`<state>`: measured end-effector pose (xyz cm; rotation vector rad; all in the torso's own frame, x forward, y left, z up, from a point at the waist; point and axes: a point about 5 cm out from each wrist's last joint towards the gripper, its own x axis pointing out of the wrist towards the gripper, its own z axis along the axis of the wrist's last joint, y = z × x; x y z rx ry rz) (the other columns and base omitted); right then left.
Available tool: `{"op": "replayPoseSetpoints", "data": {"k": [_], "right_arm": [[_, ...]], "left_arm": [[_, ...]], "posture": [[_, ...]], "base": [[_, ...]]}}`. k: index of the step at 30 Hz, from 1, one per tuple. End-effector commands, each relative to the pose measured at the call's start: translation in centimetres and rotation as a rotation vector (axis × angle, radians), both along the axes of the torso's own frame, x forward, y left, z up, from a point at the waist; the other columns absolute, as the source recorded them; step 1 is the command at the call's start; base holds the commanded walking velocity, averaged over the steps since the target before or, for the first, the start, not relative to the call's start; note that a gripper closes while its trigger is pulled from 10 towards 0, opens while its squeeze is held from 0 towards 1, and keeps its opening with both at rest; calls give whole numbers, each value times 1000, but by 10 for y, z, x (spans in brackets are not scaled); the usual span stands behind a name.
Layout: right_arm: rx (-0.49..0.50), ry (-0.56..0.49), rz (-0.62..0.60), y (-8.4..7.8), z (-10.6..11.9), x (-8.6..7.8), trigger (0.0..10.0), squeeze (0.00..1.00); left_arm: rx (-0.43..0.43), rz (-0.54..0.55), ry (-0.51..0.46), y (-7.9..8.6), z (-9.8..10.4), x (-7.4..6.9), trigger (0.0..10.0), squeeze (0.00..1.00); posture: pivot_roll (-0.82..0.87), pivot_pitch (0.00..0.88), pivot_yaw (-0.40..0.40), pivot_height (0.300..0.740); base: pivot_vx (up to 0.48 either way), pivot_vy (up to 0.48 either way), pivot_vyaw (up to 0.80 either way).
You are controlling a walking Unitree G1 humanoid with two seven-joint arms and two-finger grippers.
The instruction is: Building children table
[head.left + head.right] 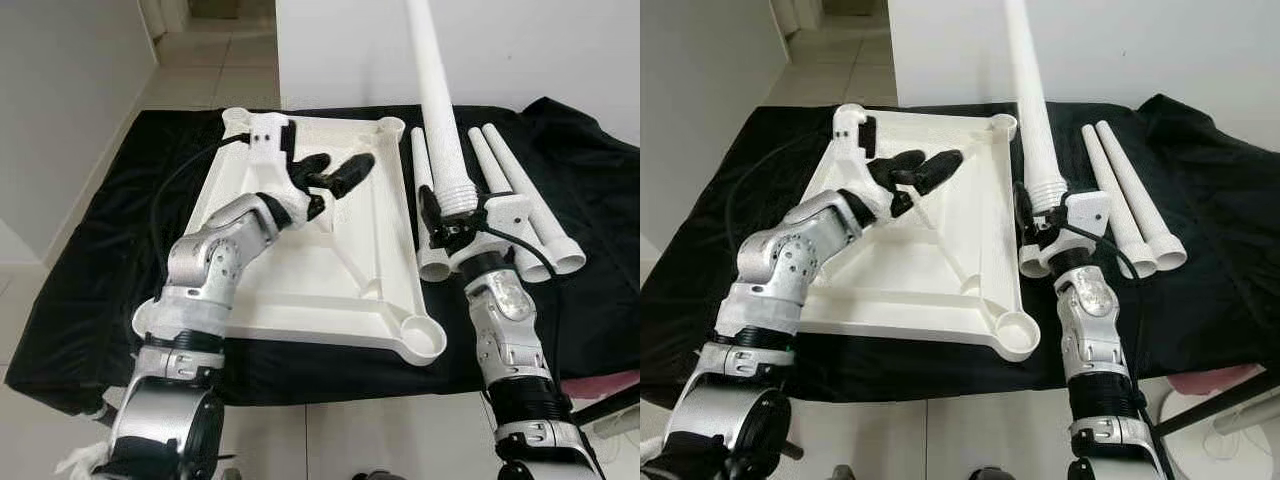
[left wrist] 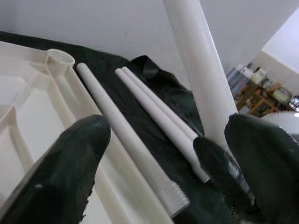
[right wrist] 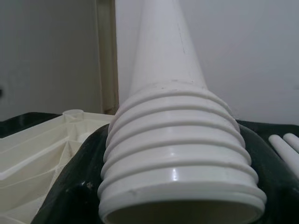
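At center right, the right gripper clenches an upright white table leg by its threaded end, while the left gripper hovers spread apart above the upturned tabletop.

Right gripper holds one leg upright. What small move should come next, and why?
Probably carry the leg left, over the near corner socket of the tabletop. The right gripper grips its threaded end, which points down, and that socket is open and closest.

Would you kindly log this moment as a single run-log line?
right gripper: shut on leg, upright, threaded end down | left gripper: open over tabletop | three legs lying on cloth
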<state>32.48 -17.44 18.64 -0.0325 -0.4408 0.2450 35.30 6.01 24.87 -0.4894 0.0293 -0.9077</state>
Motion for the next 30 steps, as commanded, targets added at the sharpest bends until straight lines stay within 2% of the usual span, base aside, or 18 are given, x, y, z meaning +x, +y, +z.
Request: {"op": "replayPoseSetpoints", "data": {"k": [1,2,8,9,10,20,24,25,26,28,30], "right_arm": [[-10,-42,55,9,5,-3,10000,0],[-32,-48,99,17,5,-3,10000,0],[-68,-49,175,34,6,-4,10000,0],[-85,-53,218,43,5,-7,10000,0],[-99,-55,239,47,4,-8,10000,0],[-130,-87,270,58,1,-18,10000,0],[-125,-77,289,62,-4,-24,10000,0],[-130,-57,311,66,-13,-34,10000,0],[-130,-57,311,66,-13,-34,10000,0],[-137,-39,325,69,-19,-39,10000,0],[-137,-34,326,69,-20,-39,10000,0]], "left_arm": [[-51,-180,-23,-7,10,-3,10000,0],[-61,-199,-27,-9,18,1,10000,0],[-98,-204,10,-9,29,11,10000,0],[-152,-209,61,-8,33,15,10000,0],[-156,-209,68,-7,35,16,10000,0],[-108,-162,99,-3,34,26,10000,0],[-115,-118,96,3,39,33,10000,0],[-134,-27,93,18,52,44,10000,0],[-134,-27,93,18,52,44,10000,0],[-132,52,117,30,60,53,10000,0],[-120,86,126,35,61,55,10000,0]], "posture": [[-5,0,-9,740],[-7,0,-6,740],[-12,0,1,740],[-12,0,3,740],[-12,0,2,740],[-11,0,1,740],[-14,0,3,740],[-14,0,7,740],[-14,0,7,740],[-18,0,14,740],[-18,0,14,740]], "base": [[0,0,0],[0,0,0],[0,0,0],[0,0,0],[0,0,0],[0,0,0],[0,0,0],[0,0,0],[0,0,0],[0,0,0],[0,0,0]]}}
